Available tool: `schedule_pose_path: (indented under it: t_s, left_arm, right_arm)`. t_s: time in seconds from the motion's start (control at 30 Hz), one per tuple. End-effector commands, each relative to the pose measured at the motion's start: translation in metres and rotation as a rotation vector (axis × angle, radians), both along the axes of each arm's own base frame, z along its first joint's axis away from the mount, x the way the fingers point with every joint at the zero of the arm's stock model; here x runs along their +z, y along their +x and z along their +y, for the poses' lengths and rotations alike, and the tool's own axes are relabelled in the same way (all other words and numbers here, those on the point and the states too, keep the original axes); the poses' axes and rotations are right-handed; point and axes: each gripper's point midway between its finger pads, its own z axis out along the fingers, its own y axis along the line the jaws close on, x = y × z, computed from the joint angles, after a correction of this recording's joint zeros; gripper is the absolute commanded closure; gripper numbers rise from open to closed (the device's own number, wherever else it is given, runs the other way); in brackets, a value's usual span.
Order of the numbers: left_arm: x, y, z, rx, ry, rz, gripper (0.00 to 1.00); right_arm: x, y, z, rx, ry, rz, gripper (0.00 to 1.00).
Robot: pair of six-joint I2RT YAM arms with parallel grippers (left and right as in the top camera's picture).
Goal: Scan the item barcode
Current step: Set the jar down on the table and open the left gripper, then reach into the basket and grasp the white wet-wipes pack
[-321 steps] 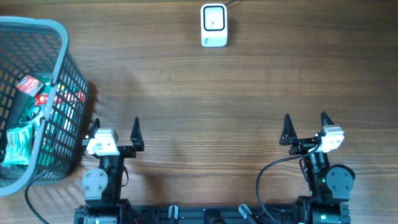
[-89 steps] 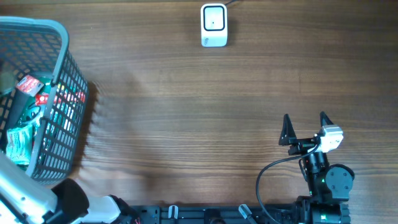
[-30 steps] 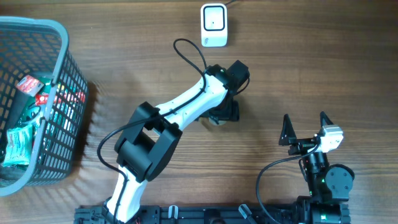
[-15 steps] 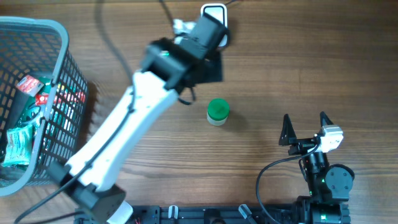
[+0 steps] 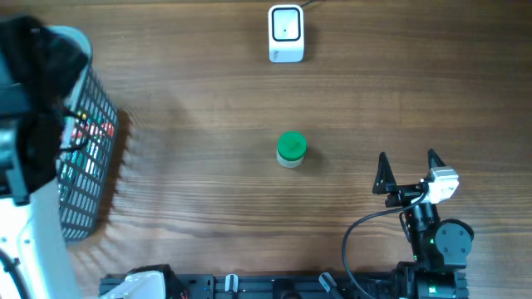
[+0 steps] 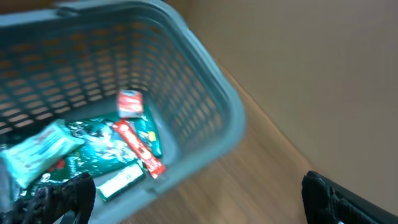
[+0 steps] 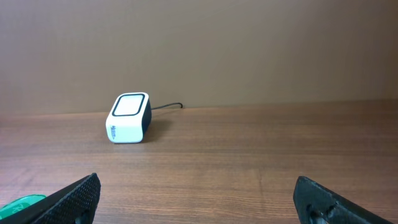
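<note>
Wooden table (image 5: 208, 108) carries the green-capped jar (image 5: 291, 148), left of the empty, wide-open right tool (image 5: 407, 155).

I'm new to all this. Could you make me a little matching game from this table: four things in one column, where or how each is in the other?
1. green-lidded jar
2. white scanner
3. grey basket
4. right gripper

A. far edge of the table
B. left side, packets inside
C. middle of the table
D. open and empty, near edge

Pairs: 1-C, 2-A, 3-B, 4-D
</note>
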Motion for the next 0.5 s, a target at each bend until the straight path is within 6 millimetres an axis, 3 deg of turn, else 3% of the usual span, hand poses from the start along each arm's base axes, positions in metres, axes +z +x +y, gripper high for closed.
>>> schedule_pose_path:
  t_s: [0.0, 0.27, 0.47]
  left_arm:
    - [0.004, -0.014, 0.039, 0.155, -0.043, -0.048, 0.0]
    - [-0.01, -0.05, 0.113, 0.49, -0.133, -0.094, 0.0]
    - [-0.049, -0.064, 0.145, 0.683, -0.248, -0.037, 0.0]
  right_arm:
    - [0.002, 0.0, 0.0, -0.003, -0.007, -0.009, 0.0]
    - [0.002, 0.0, 0.0, -0.003, -0.007, -0.009, 0.0]
    - [0.002, 0.0, 0.0, -0.003, -0.007, -0.009, 0.0]
